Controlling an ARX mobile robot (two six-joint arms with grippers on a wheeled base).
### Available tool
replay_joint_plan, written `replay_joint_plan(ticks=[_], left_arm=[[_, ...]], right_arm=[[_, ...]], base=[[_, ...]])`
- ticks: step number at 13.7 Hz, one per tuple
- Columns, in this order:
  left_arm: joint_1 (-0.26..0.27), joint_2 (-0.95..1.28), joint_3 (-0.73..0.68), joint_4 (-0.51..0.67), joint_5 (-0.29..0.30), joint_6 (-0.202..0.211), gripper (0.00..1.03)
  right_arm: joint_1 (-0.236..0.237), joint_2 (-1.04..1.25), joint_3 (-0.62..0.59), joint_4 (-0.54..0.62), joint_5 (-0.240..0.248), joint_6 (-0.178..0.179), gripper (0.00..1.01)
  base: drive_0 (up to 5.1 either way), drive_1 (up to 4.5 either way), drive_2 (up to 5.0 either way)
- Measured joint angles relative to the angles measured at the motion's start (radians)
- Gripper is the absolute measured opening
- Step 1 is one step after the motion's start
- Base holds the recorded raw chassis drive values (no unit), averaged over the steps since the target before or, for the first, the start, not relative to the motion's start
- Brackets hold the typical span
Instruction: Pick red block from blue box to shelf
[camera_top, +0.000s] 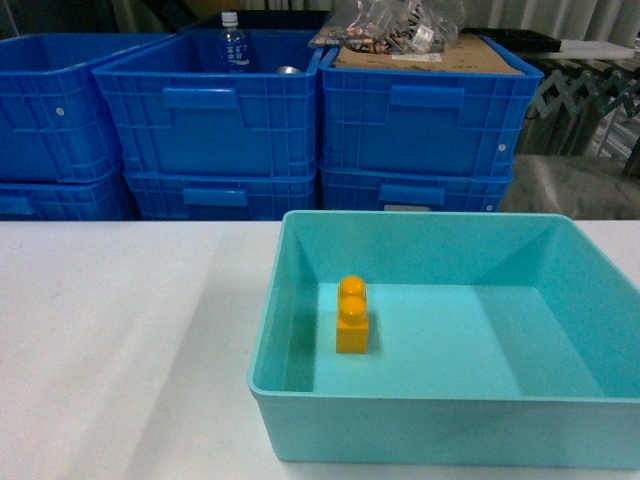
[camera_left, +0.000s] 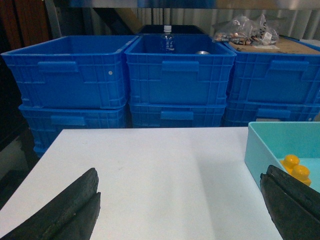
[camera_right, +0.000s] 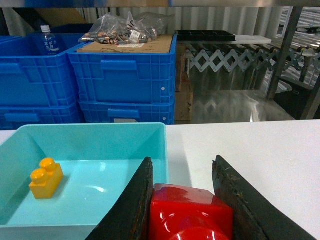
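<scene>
Red block (camera_right: 190, 212) sits clamped between my right gripper (camera_right: 187, 200) fingers, stud toward the camera, just outside the blue box (camera_right: 160, 150) rim. Left gripper (camera_left: 175, 205) hangs spread and empty. A shelf tier ahead, above blue crates (camera_right: 122, 80); my right arm carries the block.

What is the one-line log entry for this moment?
right tool: shut on glossy red plastic block | left tool: open | turquoise plastic box: only orange-yellow brick
</scene>
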Motion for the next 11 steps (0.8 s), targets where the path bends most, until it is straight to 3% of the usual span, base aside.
replay_joint_plan(ticks=[2, 11], left_arm=[[0.000, 0.000, 0.000, 0.000, -0.001, 0.000, 0.98], [0.000, 0.000, 0.000, 0.000, 0.000, 0.000, 0.98]], right_arm=[[0.000, -0.157, 0.001, -0.178, -0.002, 0.000, 0.29], [0.000, -0.167, 0.001, -0.177, -0.003, 0.000, 0.29]], base=[[0.0, 0.00, 0.0], [0.0, 0.00, 0.0]])
